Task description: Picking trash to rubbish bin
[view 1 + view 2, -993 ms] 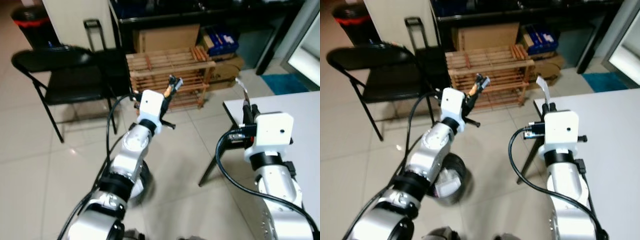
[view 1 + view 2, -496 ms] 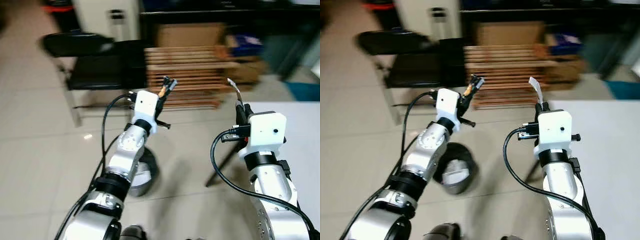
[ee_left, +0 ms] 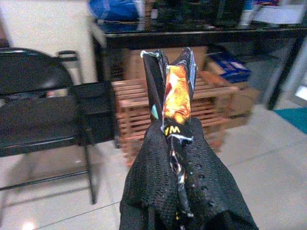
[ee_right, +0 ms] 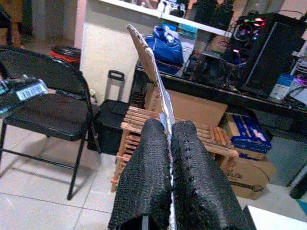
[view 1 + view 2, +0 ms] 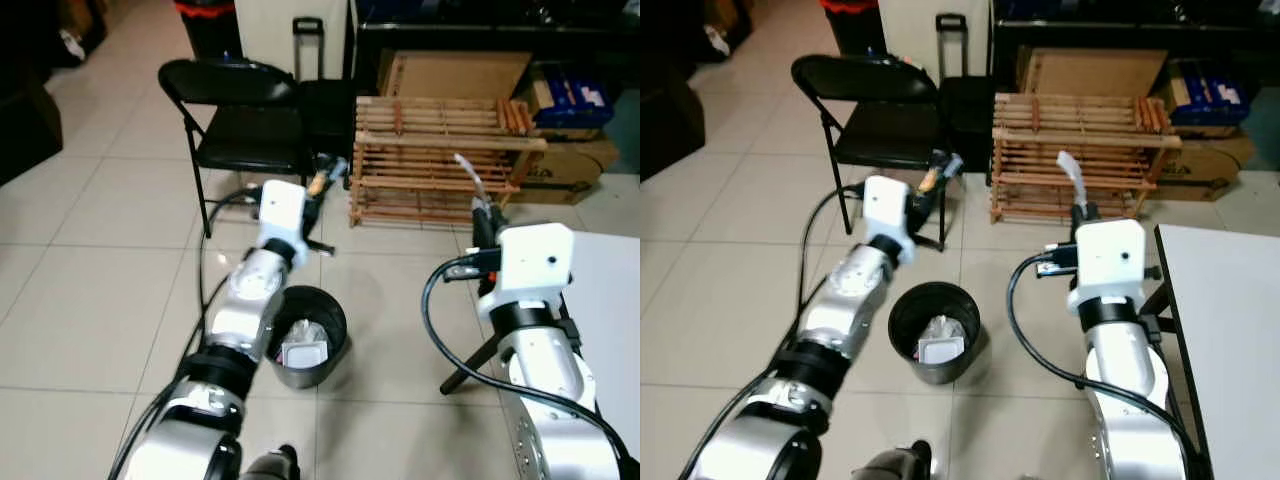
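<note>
A black rubbish bin (image 5: 318,374) stands on the tiled floor between my two arms, with white trash (image 5: 301,352) lying inside. My left gripper (image 5: 322,181) is raised beyond the bin, towards the chair, and is shut on an orange and black snack wrapper (image 3: 176,94). My right gripper (image 5: 478,208) is raised to the right of the bin, near the table corner. It is shut on a thin piece of cardboard that sticks up from its fingers.
A black folding chair (image 5: 240,110) stands ahead on the left, with a black trolley case (image 5: 318,95) behind it. A wooden slat rack (image 5: 440,150) and cardboard boxes sit ahead on the right. A white table (image 5: 1230,330) is at the right edge.
The whole view has shifted as the camera moved; the bin now shows in full between my arms. Both grippers keep the same hold on the wrapper and the cardboard.
</note>
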Available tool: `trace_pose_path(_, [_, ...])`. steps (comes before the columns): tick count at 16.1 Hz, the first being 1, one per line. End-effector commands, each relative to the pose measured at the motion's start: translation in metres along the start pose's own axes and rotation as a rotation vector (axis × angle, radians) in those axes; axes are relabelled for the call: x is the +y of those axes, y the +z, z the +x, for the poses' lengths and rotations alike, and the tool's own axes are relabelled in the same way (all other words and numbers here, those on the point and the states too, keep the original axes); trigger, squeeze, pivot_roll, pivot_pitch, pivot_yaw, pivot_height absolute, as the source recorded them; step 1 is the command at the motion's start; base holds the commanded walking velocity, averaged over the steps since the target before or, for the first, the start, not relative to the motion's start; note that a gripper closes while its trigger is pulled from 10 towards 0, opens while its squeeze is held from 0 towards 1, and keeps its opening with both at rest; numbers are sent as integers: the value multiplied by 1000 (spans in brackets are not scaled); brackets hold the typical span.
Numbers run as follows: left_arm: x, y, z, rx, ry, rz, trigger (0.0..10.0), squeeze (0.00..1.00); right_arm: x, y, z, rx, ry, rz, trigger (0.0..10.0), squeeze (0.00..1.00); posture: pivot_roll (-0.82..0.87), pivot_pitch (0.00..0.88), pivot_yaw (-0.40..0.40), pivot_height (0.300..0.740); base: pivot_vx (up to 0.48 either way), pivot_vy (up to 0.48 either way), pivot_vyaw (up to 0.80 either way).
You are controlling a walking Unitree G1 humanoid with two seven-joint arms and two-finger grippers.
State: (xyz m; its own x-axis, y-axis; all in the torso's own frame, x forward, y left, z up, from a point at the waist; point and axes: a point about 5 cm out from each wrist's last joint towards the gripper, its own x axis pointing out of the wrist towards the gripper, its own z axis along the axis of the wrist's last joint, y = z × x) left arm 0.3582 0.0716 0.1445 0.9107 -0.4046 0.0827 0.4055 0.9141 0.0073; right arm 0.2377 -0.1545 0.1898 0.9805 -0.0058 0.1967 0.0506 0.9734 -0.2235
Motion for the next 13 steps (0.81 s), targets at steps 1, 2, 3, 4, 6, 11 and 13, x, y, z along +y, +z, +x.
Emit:
trace_pose_path(1, [1, 2, 2, 3, -17, -9, 10000, 0, 1, -1, 0, -1, 2, 10, 10000, 0, 90, 124, 6, 740, 0, 0, 0])
trace_pose_path(2, [1, 3, 2, -2, -24, -10, 10000, 0, 1, 0, 0, -4, 5, 14, 10000, 0, 90, 124, 6, 740, 0, 0, 0])
trace_pose_path(3, [1, 3, 2, -4, -28, -11, 10000, 0, 2, 0, 0, -5, 6, 14, 10000, 0, 92, 125, 6, 740, 247, 0, 0])
trace_pose_path(4, [1, 3, 2, -5, -30, -13, 10000, 0, 2, 0, 0, -5, 8, 13, 10000, 0, 92, 125, 6, 740, 326, 0, 0])
trace_pose_path(6, [3, 4, 1, -9, -28, -11, 10000, 0, 2, 0, 1, -6, 12, 13, 10000, 0, 94, 126, 4, 740, 412, 0, 0])
trace_pose_path(11, [5, 2, 1, -1, -20, -8, 10000, 0, 5, -1, 1, -6, 22, 11, 10000, 0, 99, 126, 3, 740, 428, 0, 0])
trace_pose_path(13, [5, 3, 1, -1, -17, -4, 10000, 0, 5, -1, 2, -7, 22, 12, 10000, 0, 100, 126, 6, 740, 435, 0, 0])
